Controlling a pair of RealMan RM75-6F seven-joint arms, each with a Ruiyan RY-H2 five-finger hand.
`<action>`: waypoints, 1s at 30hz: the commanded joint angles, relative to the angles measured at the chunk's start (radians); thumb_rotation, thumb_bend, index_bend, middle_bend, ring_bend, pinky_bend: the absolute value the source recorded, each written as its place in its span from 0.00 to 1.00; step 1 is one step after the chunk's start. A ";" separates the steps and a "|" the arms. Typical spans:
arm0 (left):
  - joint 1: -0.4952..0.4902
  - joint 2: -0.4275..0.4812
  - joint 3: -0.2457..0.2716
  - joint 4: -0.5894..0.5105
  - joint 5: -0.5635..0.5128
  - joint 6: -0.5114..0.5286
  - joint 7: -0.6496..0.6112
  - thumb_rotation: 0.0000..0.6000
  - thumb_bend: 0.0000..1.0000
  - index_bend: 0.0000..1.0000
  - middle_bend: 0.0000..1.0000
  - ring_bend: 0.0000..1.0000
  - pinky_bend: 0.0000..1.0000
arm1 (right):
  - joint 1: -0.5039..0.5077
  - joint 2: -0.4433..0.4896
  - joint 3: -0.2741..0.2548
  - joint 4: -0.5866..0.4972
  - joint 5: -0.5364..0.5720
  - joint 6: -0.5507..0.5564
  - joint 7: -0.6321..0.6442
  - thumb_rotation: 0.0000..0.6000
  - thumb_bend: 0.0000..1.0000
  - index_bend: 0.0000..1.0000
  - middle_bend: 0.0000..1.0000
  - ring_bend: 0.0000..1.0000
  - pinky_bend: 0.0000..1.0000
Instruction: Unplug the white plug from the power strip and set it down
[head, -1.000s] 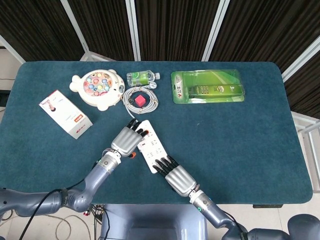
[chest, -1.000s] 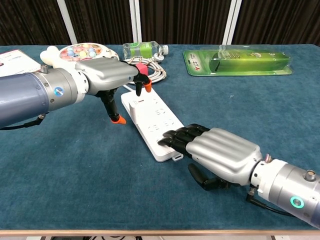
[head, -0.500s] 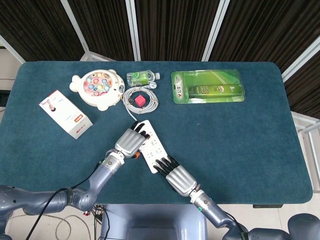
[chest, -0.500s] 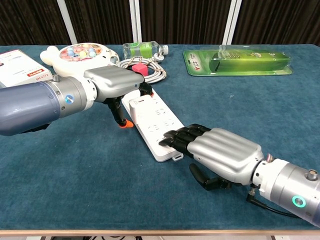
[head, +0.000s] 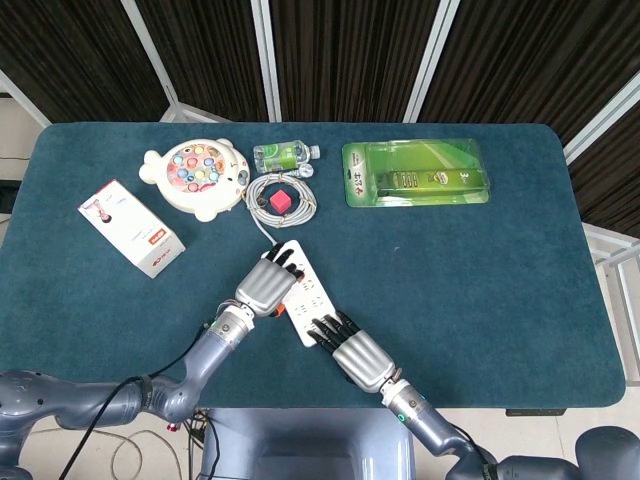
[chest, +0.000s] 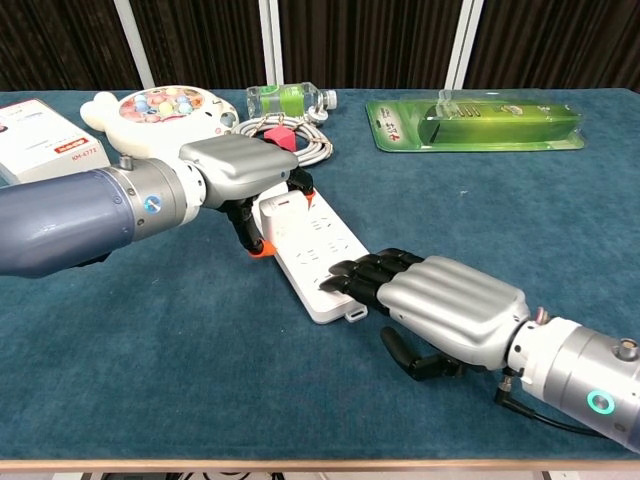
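Dark slatted panels are seen behind a teal-clothed table (head: 480, 270), across which the scene is laid out. Near the table's middle, a white power strip (head: 308, 296) is pinned at its near end by the fingertips of the right hand (head: 355, 352), which is pressed flat and closed on nothing. At the strip's eleven o'clock end, the white plug (chest: 279, 201) is seen seated, with the left hand (head: 266, 284) laid over it; whether the plug has actually been gripped cannot be told, since the fingers are hidden beneath the palm. A firm pinch on the plug's sides is judged necessary, followed by a straight pull away from the socket face while the strip is held down, so that the strip is not dragged toward the coiled cable (head: 282, 198) at twelve o'clock.
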 joint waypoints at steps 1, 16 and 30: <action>0.001 -0.006 0.003 0.005 0.003 0.006 0.000 1.00 0.28 0.45 0.43 0.10 0.03 | 0.000 -0.001 -0.001 0.001 0.001 0.000 0.001 1.00 0.84 0.06 0.11 0.06 0.07; 0.015 -0.034 0.003 0.030 0.058 0.055 -0.022 1.00 0.40 0.54 0.62 0.18 0.05 | 0.002 -0.003 -0.006 0.004 0.008 0.004 -0.002 1.00 0.84 0.06 0.11 0.06 0.07; 0.023 -0.051 0.006 0.041 0.059 0.065 -0.014 1.00 0.42 0.62 0.69 0.22 0.06 | 0.000 -0.003 -0.012 0.000 0.009 0.012 -0.003 1.00 0.84 0.06 0.11 0.06 0.07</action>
